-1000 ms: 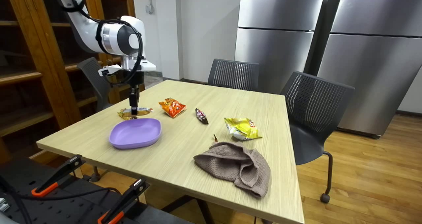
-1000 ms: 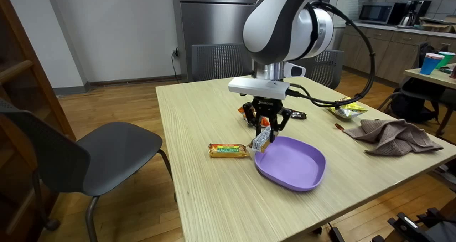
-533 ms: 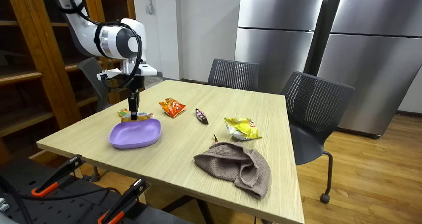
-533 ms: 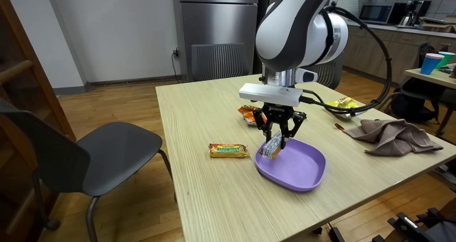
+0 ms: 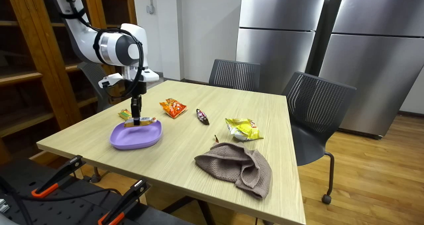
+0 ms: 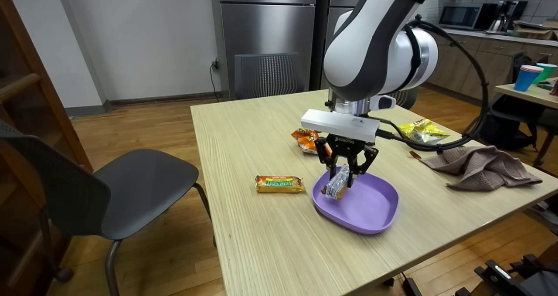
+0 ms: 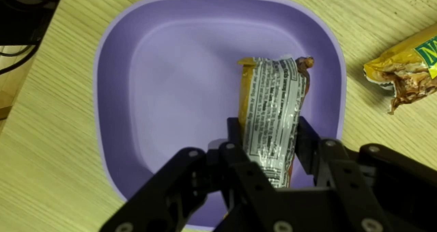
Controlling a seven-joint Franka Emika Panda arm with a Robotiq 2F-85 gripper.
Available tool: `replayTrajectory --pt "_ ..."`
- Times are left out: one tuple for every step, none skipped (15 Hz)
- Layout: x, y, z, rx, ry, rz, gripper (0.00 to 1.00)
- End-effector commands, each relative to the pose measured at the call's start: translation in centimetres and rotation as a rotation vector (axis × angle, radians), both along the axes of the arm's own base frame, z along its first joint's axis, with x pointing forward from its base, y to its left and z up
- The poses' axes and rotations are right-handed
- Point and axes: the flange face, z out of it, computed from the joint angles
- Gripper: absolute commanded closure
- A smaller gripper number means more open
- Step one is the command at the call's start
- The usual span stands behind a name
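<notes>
My gripper (image 7: 269, 131) is shut on a wrapped snack bar (image 7: 273, 98), its two dark fingers pressing the long sides. The printed white label of the bar faces up in the wrist view, and its near end is hidden behind the gripper. Below it stands a purple dish (image 7: 170, 88) on the table. In both exterior views the bar (image 6: 338, 186) hangs, tilted, over the far side of the dish (image 6: 377, 204); whether it touches the bottom I cannot tell. Beside the dish a yellow-gold wrapped bar (image 6: 279, 184) lies on the table, partly seen in the wrist view.
An orange snack bag (image 5: 174, 108), a small dark packet (image 5: 202, 117) and a yellow bag (image 5: 245, 129) lie on the wooden table (image 5: 185, 158). A crumpled brown cloth (image 5: 237, 165) sits near a corner. Dark chairs (image 5: 235, 74) surround the table.
The gripper has carried the bar sideways and down, from the dish's rim near the gold bar to over the dish. Its grip stays shut; the objects on the table have not moved.
</notes>
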Motion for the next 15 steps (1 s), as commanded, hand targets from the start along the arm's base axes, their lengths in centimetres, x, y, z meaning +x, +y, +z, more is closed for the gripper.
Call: replayTrajectory --pt "0.1 -0.1 -0.2 0.046 -0.026 0.029 0.84" --pt "0.2 -0.1 -0.4 0.054 -0.03 0.036 0.84" --pt "0.3 -0.1 -0.6 0.062 -0.031 0.043 0.84" --pt "0.3 -0.1 -0.9 0.069 -0.031 0.05 0.84" --pt "0.4 -0.1 -1.0 0.077 -0.031 0.057 0.84" --pt "0.4 -0.2 -1.2 0.083 -0.03 0.062 0.84" --pt "0.4 -0.2 -1.3 0.089 -0.03 0.068 0.84" --pt "0.4 -0.2 -1.5 0.093 -0.028 0.074 0.84" --pt "0.5 -0.2 -1.6 0.096 -0.026 0.08 0.84" --pt "0.5 -0.2 -1.6 0.098 -0.025 0.086 0.84" --pt "0.5 -0.1 -1.5 0.104 -0.025 0.095 0.83" --pt "0.5 0.0 -1.2 0.112 -0.032 0.119 0.34" --pt "0.4 0.2 -0.8 0.11 -0.035 0.137 0.31" --pt "0.4 0.3 -0.4 0.101 -0.036 0.147 0.26" --pt "0.3 0.4 0.0 0.099 -0.037 0.156 0.17"
